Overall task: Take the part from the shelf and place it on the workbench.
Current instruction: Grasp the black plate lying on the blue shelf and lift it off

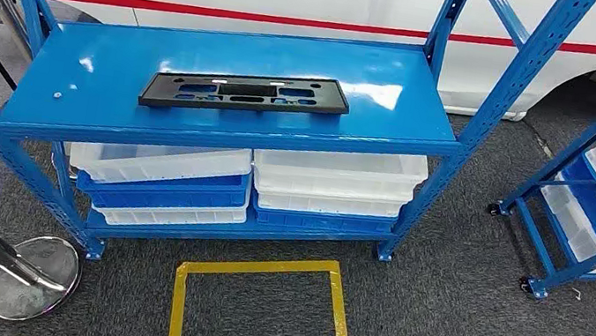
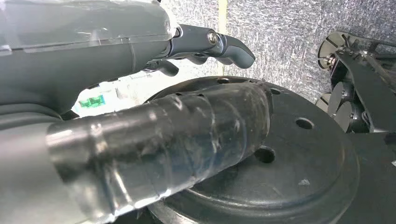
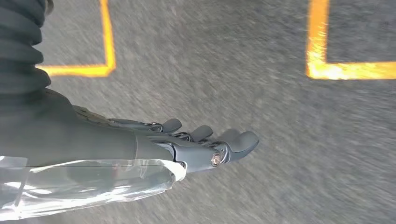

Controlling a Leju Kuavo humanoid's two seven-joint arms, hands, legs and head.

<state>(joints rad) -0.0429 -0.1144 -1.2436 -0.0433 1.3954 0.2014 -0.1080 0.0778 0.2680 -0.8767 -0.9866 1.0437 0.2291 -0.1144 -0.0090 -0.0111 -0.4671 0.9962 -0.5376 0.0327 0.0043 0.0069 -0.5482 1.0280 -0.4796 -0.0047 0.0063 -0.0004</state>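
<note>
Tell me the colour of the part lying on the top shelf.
Black. The part shows best in the head view.

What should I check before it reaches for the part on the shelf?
1. Black part flat on the blue shelf's top level, nothing on it: ok.
2. Left hand holding nothing: ok.
3. Right hand holding nothing, hanging over the carpet: ok.
4. Either hand raised toward the part: not ok.
5. Stanchion base clear of the yellow floor square: ok.
6. Workbench location: cannot tell.
</note>
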